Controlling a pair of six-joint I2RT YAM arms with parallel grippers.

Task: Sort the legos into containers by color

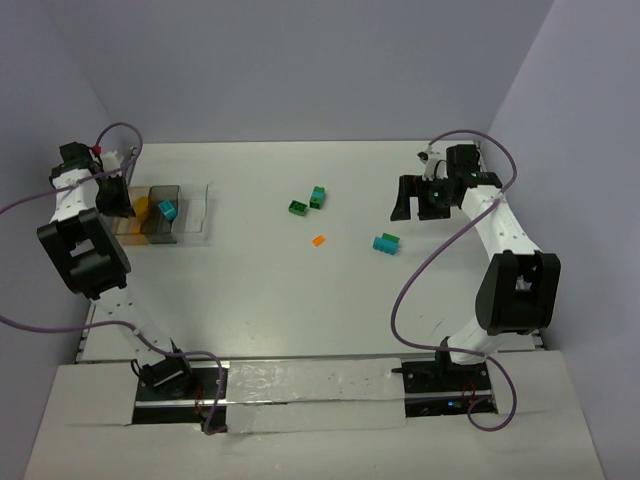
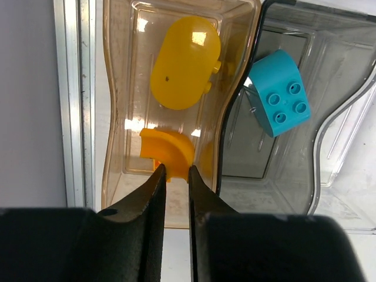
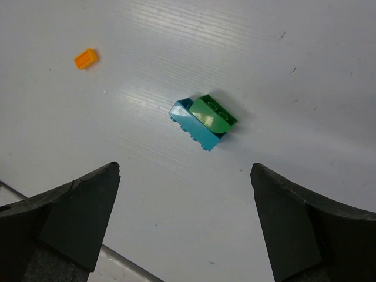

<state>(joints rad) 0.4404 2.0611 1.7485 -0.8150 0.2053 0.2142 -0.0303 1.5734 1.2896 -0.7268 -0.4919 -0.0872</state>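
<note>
At far-left trays: L gripper (image 2: 176, 174) shut to a slit, pinching orange curved piece (image 2: 166, 147); R gripper (image 1: 418, 198) spread wide, holding nothing.
Top view: three glossy shallow trays side by side: brown-tinted tray (image 1: 126, 228), smoky tray (image 1: 158, 235), clear tray (image 1: 200, 232). Mid-table, green brick (image 1: 297, 208) sits just beside teal brick (image 1: 318, 196), w/ tiny orange brick (image 1: 319, 241) near. L wrist only: smooth yellow rounded piece (image 2: 185, 61) shares the brown-tinted tray w/ the curved piece; four-stud teal piece (image 2: 279, 94) lies in the smoky tray. R wrist only: green sloped piece (image 3: 214, 111) is right beside teal brick (image 3: 191, 128) on the matte table, apart from both fingers.
</note>
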